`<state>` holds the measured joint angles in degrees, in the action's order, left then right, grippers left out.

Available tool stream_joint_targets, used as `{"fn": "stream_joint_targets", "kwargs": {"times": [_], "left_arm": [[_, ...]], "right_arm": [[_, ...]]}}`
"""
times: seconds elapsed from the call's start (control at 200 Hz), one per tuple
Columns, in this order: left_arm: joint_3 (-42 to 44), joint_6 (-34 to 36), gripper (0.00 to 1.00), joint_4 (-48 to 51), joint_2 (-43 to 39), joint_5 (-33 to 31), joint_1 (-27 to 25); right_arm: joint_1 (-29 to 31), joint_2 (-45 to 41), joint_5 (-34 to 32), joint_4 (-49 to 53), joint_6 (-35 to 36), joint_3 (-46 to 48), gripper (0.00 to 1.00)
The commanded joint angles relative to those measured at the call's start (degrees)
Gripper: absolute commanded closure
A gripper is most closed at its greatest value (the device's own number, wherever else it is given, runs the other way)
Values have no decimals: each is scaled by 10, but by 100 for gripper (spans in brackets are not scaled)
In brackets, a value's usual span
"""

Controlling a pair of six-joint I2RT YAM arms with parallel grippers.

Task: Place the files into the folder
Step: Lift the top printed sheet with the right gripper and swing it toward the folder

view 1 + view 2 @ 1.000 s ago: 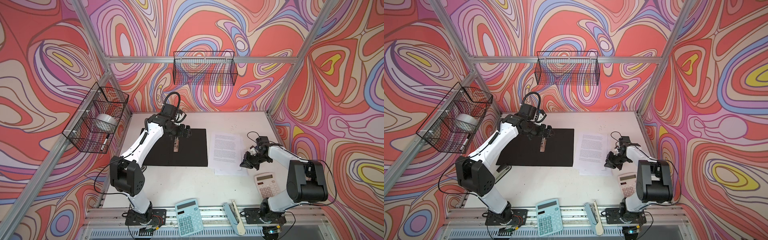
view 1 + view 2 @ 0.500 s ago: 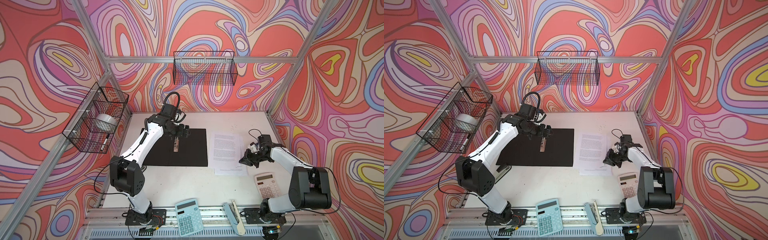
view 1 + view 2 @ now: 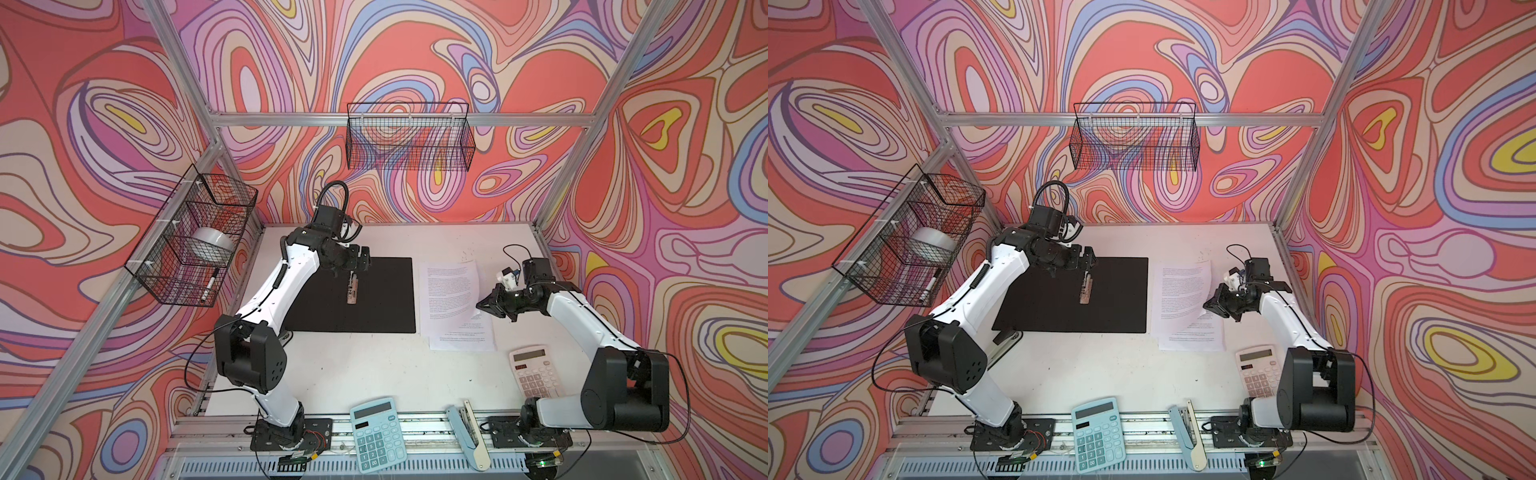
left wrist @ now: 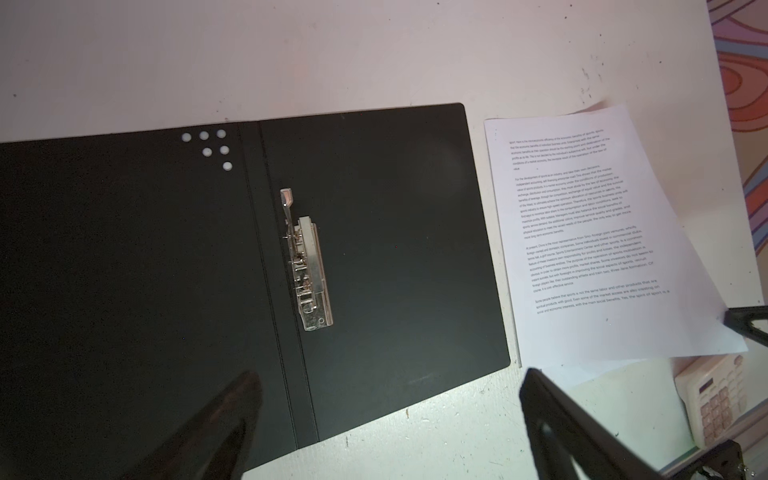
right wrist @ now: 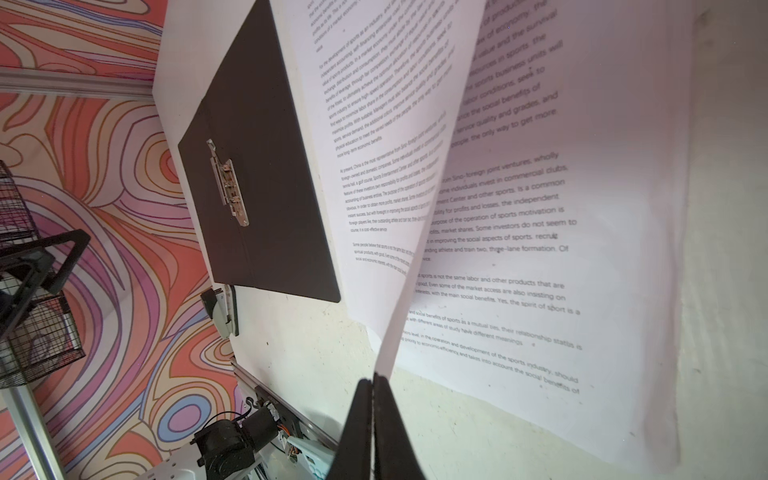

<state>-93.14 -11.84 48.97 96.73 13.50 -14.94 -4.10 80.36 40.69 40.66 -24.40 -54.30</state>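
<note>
The folder (image 3: 374, 299) lies open and flat on the table, black inside up, with its metal clip (image 4: 307, 266) near the spine. My left gripper (image 4: 388, 374) hovers open above it, holding nothing. To the right of the folder lie the files (image 3: 451, 307), white printed sheets. My right gripper (image 5: 374, 380) is shut on the right edge of the top sheet (image 5: 374, 124), which curls up off the sheet below (image 5: 519, 249). In both top views that gripper (image 3: 1206, 305) sits at the files' right edge.
A beige calculator (image 3: 536, 372) lies just in front of the files, by the right arm. A light blue calculator (image 3: 376, 432) and a stapler (image 3: 469, 432) rest at the front rail. Wire baskets hang on the left wall (image 3: 191, 237) and back wall (image 3: 409, 137).
My right gripper has moved up and toward the back, lifting the top sheet's right edge off the pile. The left arm has moved a little to the left.
</note>
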Motion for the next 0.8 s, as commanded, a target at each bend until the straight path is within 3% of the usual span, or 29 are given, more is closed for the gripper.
{"fn": "stream_joint_targets", "kwargs": {"times": [0.0,0.446,0.796], "left_arm": [[0,-8,3,0,-17,8,10],[0,-12,3,-2,-23,9,24],[4,-21,3,-2,-19,26,40]], "right_arm": [[-4,-10,37,-26,-16,-20,100],[2,7,83,-65,-65,-107,100],[58,45,79,-77,-82,-182,100]]}}
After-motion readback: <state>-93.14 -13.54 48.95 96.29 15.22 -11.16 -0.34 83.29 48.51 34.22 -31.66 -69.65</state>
